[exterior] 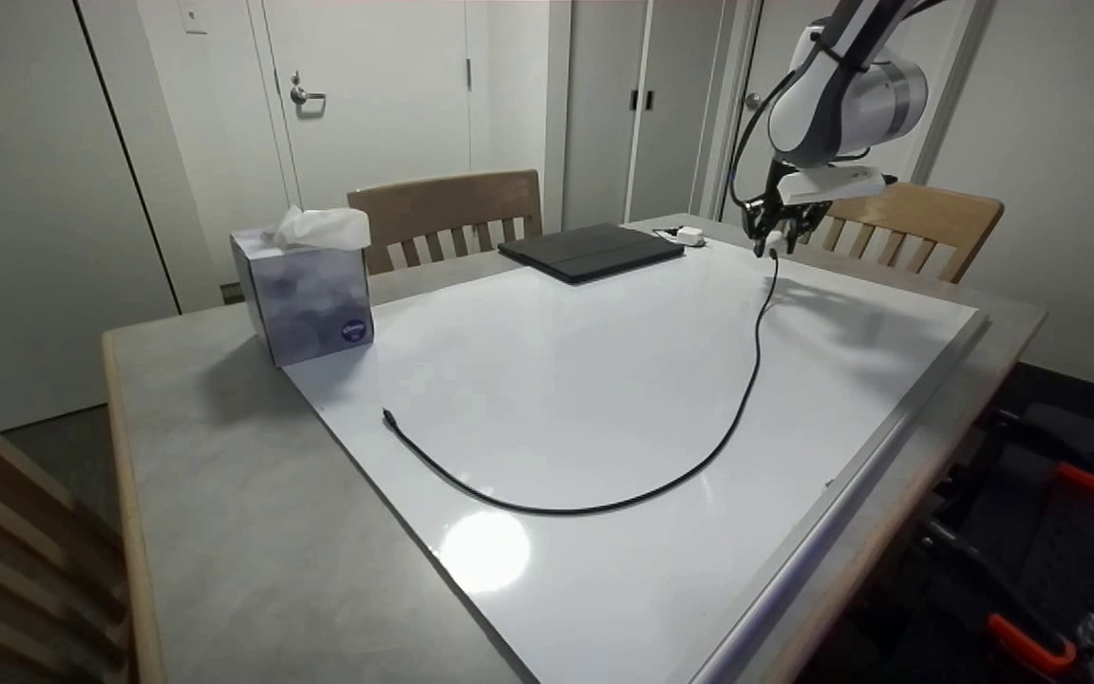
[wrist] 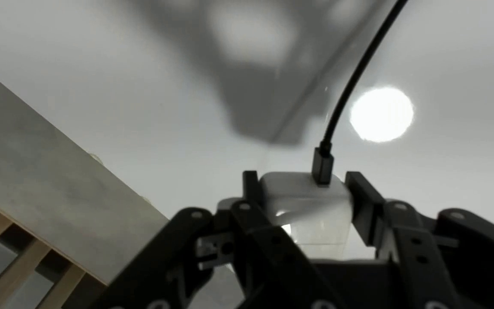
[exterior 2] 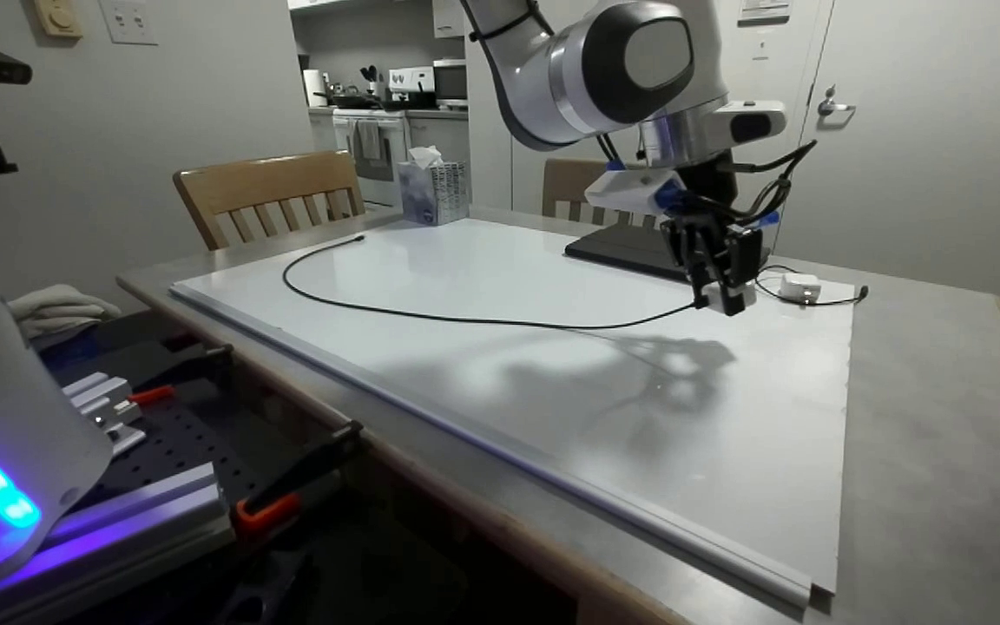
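Pinching a white adapter [wrist: 311, 210] between them, our jaws hang above a glossy white board [exterior: 556, 380] on the grey tabletop [exterior: 224, 532], with the adapter's black cable [exterior: 566, 512] curving across the board. We see a tissue box [exterior: 319, 304] at one corner, a flat black case [exterior: 594, 252] and a second adapter [exterior 2: 799, 286] along an edge, wooden chairs [exterior: 447, 202] around, a pale door [exterior: 371, 142] and, further off, a kitchen stove [exterior 2: 391, 148].
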Robot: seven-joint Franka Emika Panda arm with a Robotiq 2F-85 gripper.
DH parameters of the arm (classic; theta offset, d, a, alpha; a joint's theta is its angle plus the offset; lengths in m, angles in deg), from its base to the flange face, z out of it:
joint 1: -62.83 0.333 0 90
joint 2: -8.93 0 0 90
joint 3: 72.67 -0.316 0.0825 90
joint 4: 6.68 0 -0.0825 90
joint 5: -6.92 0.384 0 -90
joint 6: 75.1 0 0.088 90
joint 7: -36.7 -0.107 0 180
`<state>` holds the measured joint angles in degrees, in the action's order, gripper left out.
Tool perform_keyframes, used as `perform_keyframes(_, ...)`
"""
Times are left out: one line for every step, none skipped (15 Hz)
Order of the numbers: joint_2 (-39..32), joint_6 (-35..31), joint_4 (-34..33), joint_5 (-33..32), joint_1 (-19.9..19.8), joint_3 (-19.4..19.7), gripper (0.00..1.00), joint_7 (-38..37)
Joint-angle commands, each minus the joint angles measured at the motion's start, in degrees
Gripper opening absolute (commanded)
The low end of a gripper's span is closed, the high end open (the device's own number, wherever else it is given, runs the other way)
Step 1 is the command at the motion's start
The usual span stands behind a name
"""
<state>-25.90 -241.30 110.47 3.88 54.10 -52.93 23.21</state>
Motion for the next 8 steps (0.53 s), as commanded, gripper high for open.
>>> perform_keyframes(-0.51,0.74,-0.77,3.55,-4.56,-2.87,0.27,2.79)
perform_keyframes(-0.80,0.68,-0.88,4.41,-5.31,-3.10,0.27,2.65)
perform_keyframes(-0.97,0.65,-0.98,5.22,-6.02,-3.34,0.27,2.52)
perform_keyframes(-1.09,0.67,-1.13,5.83,-6.49,-3.10,0.27,2.21)
perform_keyframes(-1.29,0.57,-1.31,6.50,-7.17,-3.20,0.27,2.25)
perform_keyframes(-1.12,0.79,-1.28,6.92,-7.53,-2.90,0.27,2.14)
perform_keyframes(-1.12,0.66,-1.18,7.19,-7.88,-2.72,0.27,2.14)
perform_keyframes(-1.21,0.73,-1.36,7.44,-8.21,-2.63,0.27,2.12)
